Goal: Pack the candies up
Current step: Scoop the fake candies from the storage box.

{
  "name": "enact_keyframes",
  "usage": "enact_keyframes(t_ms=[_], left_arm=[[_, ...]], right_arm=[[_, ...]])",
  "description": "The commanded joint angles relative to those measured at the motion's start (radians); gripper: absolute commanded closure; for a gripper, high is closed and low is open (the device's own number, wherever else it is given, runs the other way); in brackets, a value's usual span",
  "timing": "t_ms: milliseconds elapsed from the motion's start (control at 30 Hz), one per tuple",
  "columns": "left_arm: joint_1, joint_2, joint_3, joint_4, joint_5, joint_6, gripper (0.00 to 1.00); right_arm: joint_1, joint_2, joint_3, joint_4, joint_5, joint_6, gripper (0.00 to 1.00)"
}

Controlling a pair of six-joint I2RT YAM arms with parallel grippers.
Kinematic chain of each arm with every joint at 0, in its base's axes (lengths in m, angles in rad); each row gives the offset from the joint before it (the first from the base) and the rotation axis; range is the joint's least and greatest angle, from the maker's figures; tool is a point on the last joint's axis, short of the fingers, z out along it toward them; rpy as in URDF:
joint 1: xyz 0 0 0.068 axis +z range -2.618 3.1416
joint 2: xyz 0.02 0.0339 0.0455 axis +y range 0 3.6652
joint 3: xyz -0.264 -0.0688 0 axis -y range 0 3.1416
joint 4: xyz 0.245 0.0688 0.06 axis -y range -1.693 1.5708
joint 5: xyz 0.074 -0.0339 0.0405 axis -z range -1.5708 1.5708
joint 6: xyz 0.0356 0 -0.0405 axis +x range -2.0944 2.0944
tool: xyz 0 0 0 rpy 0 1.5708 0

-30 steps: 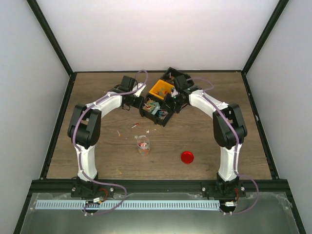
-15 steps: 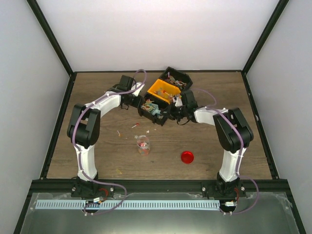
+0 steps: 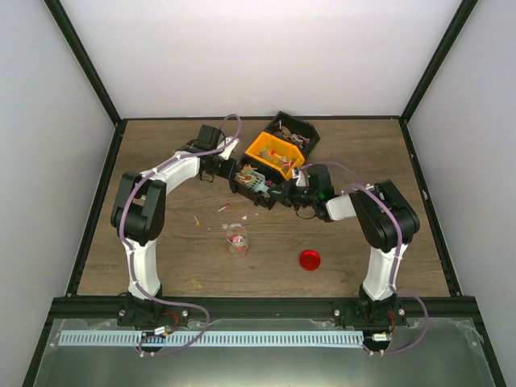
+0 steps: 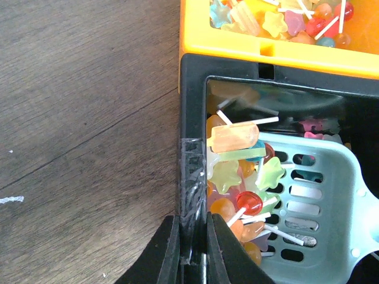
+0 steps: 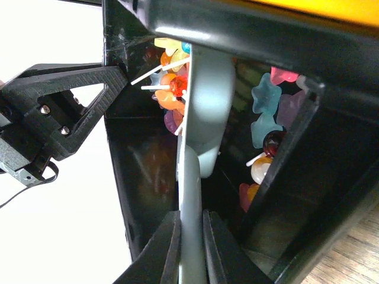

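Note:
Candies (image 4: pixel 243 177), small mixed-colour sweets and lollipops, fill a black bin (image 3: pixel 256 182) at mid-table and lie on a teal slotted scoop (image 4: pixel 323 219) inside it. My left gripper (image 4: pixel 192 222) is shut on the bin's left wall (image 4: pixel 191 171); it shows in the top view (image 3: pixel 228 169) too. My right gripper (image 5: pixel 190 216) is shut on the scoop's handle (image 5: pixel 192 248), with the scoop blade (image 5: pixel 204 100) lying face-up, tilted, in the bin among candies (image 5: pixel 172 89). In the top view the right gripper (image 3: pixel 292 192) is at the bin's right side.
An orange bin (image 3: pixel 274 150) with more candies adjoins the black bin behind, and another black bin (image 3: pixel 293 129) stands behind that. A small clear jar (image 3: pixel 236 239) with some candies stands nearer me. A red round lid (image 3: pixel 310 260) lies right of it. Loose candies (image 3: pixel 224 208) are scattered left of the jar.
My right gripper has moved a little down and toward me at the black bin's right side, turning the scoop in it. The left gripper has stayed on the bin wall.

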Motion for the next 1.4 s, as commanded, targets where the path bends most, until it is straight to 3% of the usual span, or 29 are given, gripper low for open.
enact_keyframes(t_ms=[0, 533, 867, 1367], left_arm=[[-0.005, 0.036, -0.03, 0.0, 0.029, -0.059, 0.96], [0.001, 0.024, -0.038, 0.005, 0.014, -0.066, 0.96], [0.001, 0.012, -0.042, 0.003, 0.004, -0.063, 0.96], [0.006, 0.009, -0.044, 0.008, -0.001, -0.069, 0.96]], right_arm=[[0.031, -0.027, -0.028, 0.013, -0.189, -0.007, 0.99], [-0.014, -0.123, -0.108, -0.013, -0.218, -0.043, 0.99], [-0.056, -0.101, -0.172, 0.235, -0.304, 0.063, 0.99], [-0.104, -0.171, -0.176, 0.169, -0.337, 0.023, 0.99]])
